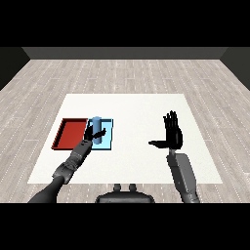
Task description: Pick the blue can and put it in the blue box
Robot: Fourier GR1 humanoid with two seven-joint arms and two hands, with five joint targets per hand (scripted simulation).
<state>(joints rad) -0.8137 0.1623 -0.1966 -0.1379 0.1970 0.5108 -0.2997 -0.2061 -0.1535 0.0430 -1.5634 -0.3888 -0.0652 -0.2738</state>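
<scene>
White counter (146,161) on a grey plank floor, blue can held over the blue tray.

The left hand (93,134) is curled round the blue can (96,128), keeping it upright over the light blue tray (108,141), most likely so it can be set down standing; whether its base already touches the tray cannot be told. Just beside that tray, at its nine o'clock, lies the red tray (68,134), which the task leaves alone. Well apart at three o'clock, the right hand (173,135) is raised with fingers straight and thumb spread, holding nothing, seemingly parked clear of the work.
</scene>
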